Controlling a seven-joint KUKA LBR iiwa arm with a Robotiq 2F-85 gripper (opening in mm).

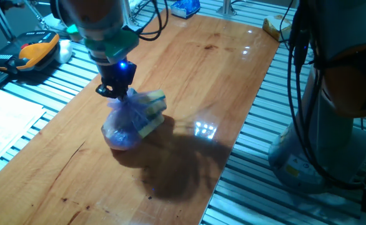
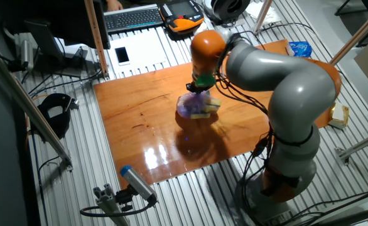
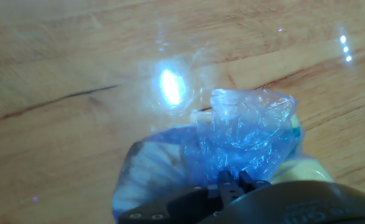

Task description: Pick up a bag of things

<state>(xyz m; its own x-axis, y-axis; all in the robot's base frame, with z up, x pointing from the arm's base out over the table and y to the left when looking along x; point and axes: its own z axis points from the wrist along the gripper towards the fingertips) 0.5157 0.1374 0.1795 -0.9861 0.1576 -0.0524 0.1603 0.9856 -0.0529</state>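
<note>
One fixed view — bag: the bag of things (image 1: 132, 119), translucent purple-blue plastic with yellow sponge blocks showing through, sits on the wooden surface (image 1: 189, 75), toward its left half
One fixed view — fingers: the gripper (image 1: 116, 92) stands directly over the bag, its black fingers pinched together on the gathered plastic at the top
One fixed view — surroundings: an orange-and-black device (image 1: 30, 50) lies off the surface, well apart at the upper left
Other fixed view — bag: the bag (image 2: 198, 107) is near the middle of the surface (image 2: 140, 119), under the gripper (image 2: 198, 89) of the grey arm (image 2: 284, 81)
Hand view — fingers: fingers (image 3: 232, 184) closed tight on crumpled blue plastic of the bag (image 3: 232, 143)
Hand view — contact: the bag's underside is hidden, so I cannot tell whether it touches the surface (image 3: 64, 74)
</note>
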